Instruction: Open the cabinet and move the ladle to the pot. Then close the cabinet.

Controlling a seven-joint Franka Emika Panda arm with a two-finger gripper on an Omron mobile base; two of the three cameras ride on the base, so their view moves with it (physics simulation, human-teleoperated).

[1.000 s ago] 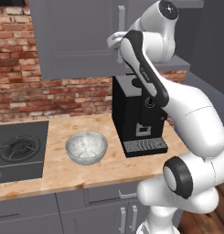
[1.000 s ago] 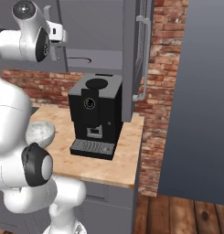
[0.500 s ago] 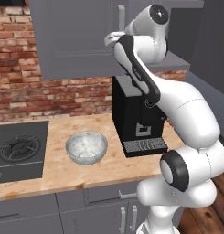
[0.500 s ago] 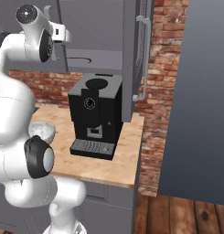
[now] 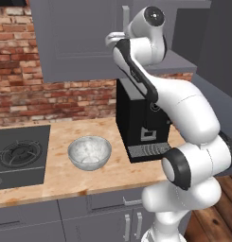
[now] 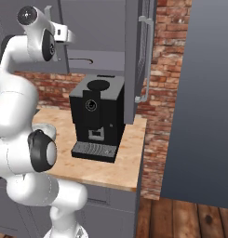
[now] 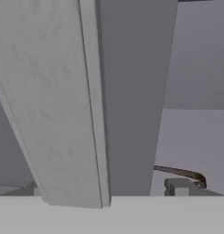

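Note:
The cabinet [image 5: 75, 42] hangs above the counter, and its right door [image 6: 134, 51] is swung open. The ladle [image 6: 80, 60] lies on the bottom shelf inside, showing as a thin brown curved handle [image 7: 179, 172]. My gripper [image 6: 69, 36] is raised to the closed left door's inner edge [image 5: 116, 38]. In the hand view, that door's silver bar handle [image 7: 63, 100] runs close in front of the camera. The gripper [image 7: 106, 188] is open, its tips wide apart, and it holds nothing. The pot is out of view.
A black coffee machine [image 5: 138, 127] stands on the wooden counter right under the open cabinet. A glass bowl [image 5: 89, 152] sits left of it, beside the stove [image 5: 18, 156]. A tall dark panel [image 6: 208, 93] rises past the counter's right end.
The arm's top joint has swung a little to the left, while the hand stays at the left door's edge. The doors and the ladle have not moved.

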